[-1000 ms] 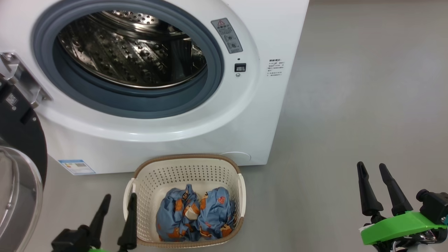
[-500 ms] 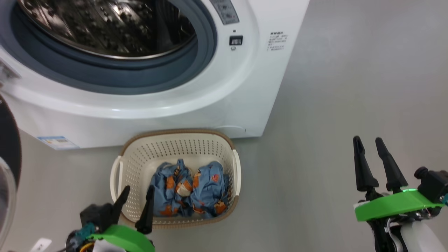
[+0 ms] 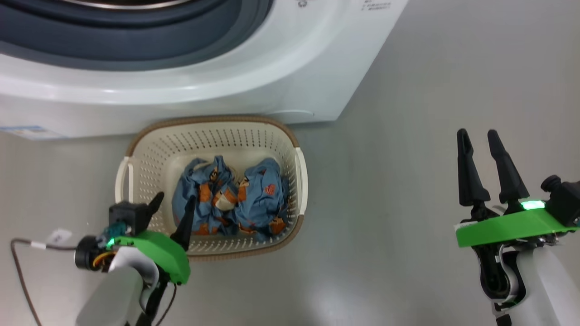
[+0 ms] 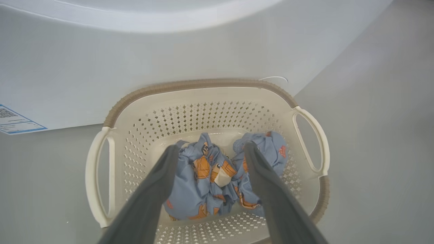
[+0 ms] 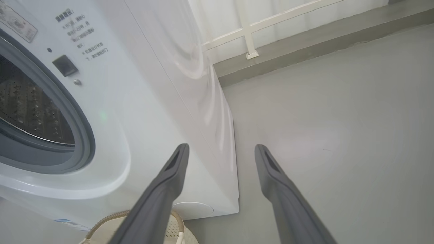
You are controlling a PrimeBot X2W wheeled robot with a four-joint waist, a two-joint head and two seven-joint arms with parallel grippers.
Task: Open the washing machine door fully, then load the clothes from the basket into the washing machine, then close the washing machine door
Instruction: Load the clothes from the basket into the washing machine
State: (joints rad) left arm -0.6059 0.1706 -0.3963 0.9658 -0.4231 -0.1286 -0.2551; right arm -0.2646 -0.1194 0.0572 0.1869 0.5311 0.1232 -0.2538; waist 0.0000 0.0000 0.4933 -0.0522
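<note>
Your left gripper (image 3: pixel 176 197) hangs over the near-left corner of the basket (image 3: pixel 149 149). Its jaws are spread wide and it holds nothing. In the head view one finger lies over the inside of the basket's left wall and the other over the left edge of the clothes (image 3: pixel 231 199). In the left wrist view the two fingers point down into the basket, with the bundle framed between them. You cannot tell from either view whether the tips touch the fabric.

The clothes are all in the basket: a crumpled blue bundle with orange and brown figures, lying on the bottom towards the near side. The perforated far wall is left bare.

The basket sits on the grey floor (image 3: pixel 408 158), its brown far rim close against the foot of the washing machine (image 3: pixel 226 81). A blue label sticker (image 3: pixel 27 132) shows low on the machine's front, to the left of the basket. The grey-blue gasket (image 3: pixel 136 40) curves along the top of the head view. In the right wrist view the opening shows the steel drum (image 5: pixel 30 112) inside.

Your right gripper (image 3: pixel 476 132) is well to the right of the basket, over bare floor. Its jaws are also wide and empty, and its fingers point towards the machine's right front corner.
</note>
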